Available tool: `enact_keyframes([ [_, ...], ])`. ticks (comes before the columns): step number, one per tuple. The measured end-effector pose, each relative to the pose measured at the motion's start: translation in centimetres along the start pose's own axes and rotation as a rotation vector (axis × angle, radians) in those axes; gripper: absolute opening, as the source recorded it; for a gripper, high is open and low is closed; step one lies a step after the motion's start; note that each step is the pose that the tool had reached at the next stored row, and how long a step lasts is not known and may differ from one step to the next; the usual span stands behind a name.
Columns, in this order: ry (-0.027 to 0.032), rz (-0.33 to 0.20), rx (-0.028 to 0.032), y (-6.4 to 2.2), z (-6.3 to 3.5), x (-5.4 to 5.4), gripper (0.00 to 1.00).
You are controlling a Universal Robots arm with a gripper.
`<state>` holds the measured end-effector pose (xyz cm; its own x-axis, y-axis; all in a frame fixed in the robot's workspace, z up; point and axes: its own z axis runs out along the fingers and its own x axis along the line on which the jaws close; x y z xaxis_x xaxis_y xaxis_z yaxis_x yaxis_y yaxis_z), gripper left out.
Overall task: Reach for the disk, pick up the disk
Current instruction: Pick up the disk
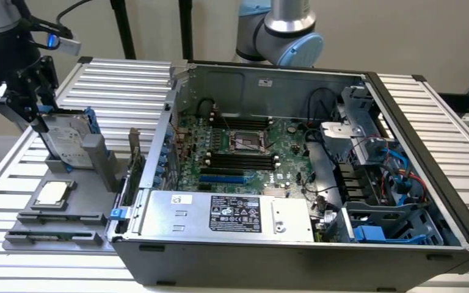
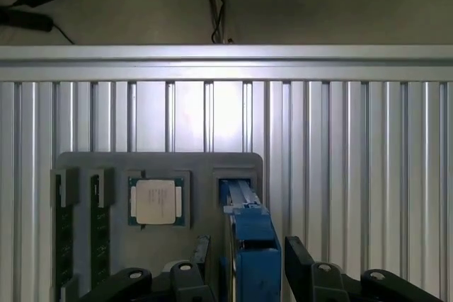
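The disk (image 1: pixel 65 139) stands upright on its edge in a slot of the grey tray (image 1: pixel 22 241), silver with a blue plastic carrier, at the exterior view's left. In the wrist view I see the disk (image 2: pixel 251 249) edge-on, mostly its blue carrier. My gripper (image 1: pixel 42 119) is directly over its top edge and open. In the wrist view one black finger (image 2: pixel 202 254) stands on each side of the disk, the other finger (image 2: pixel 301 263) a little apart from the carrier. My gripper (image 2: pixel 249 266) straddles the disk without closing on it.
A small square silver chip (image 2: pixel 156 201) and memory sticks (image 2: pixel 64 235) lie in the same tray. The open computer case (image 1: pixel 300 183), with its silver power supply box (image 1: pixel 226 213), stands just right of the tray on the ribbed aluminium table (image 1: pixel 22 281).
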<state>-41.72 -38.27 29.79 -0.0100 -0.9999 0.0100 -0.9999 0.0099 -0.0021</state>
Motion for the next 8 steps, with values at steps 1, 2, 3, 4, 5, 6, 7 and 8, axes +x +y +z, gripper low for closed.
enact_keyframes([
  [1,0.0,0.0,0.0006,0.02,0.02,-0.01,0.54],
  [2,0.0001,0.0,0.0009,0.05,0.02,-0.01,0.54],
  [3,0.0001,0.0,0.0011,0.06,0.03,0.0,0.54],
  [4,0.0,0.0,0.0012,0.07,0.04,0.0,0.54],
  [5,0.0,0.0,0.0012,0.08,0.05,0.0,0.54],
  [6,0.0001,0.0,0.0011,0.1,0.04,0.0,0.54],
  [7,0.0,0.0,0.0011,0.1,0.05,0.0,0.54],
  [8,0.0,0.0,0.0011,0.12,0.05,0.0,0.54],
])
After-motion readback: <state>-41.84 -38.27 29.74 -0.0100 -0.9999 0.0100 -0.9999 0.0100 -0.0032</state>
